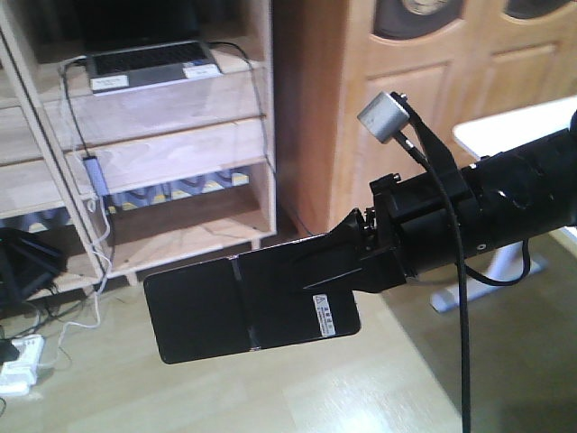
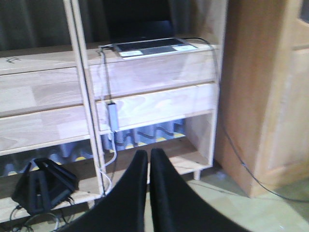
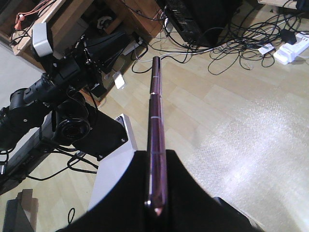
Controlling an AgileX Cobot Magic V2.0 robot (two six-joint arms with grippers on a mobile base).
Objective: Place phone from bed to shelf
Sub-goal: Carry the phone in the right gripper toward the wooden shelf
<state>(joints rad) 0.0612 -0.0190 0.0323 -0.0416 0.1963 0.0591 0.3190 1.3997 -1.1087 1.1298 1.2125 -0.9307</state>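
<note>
In front of the pale light-oak plank shelf [image 1: 171, 158] | thin glossy black phone [image 1: 225, 311] is clamped by one end in right gripper [image 3: 155, 162], aloft | left gripper [image 2: 148, 162] is pinched together, empty | phone is best kept level, release withheld until the shelf is touched

I read the phone [image 1: 239, 311] as glossy black with a white sticker [image 1: 325, 317]. From the right wrist view its edge [image 3: 155, 130] looks pinkish-purple metallic. Right hand [image 1: 347, 262] and left hand [image 2: 148, 166] are both matte black. Shelf [image 1: 171, 153] is pale oak with visible grain. Laptop [image 1: 149, 63] is grey with dark keys and white labels. Sheet [image 1: 180, 191] behind the lower shelf is blue-grey, wavy pattern, yellow spots. Door [image 1: 361, 90] is orange-brown wood. Floor [image 1: 297, 397] is pale beige planks. Camera [image 1: 383, 115] is silver.
</note>
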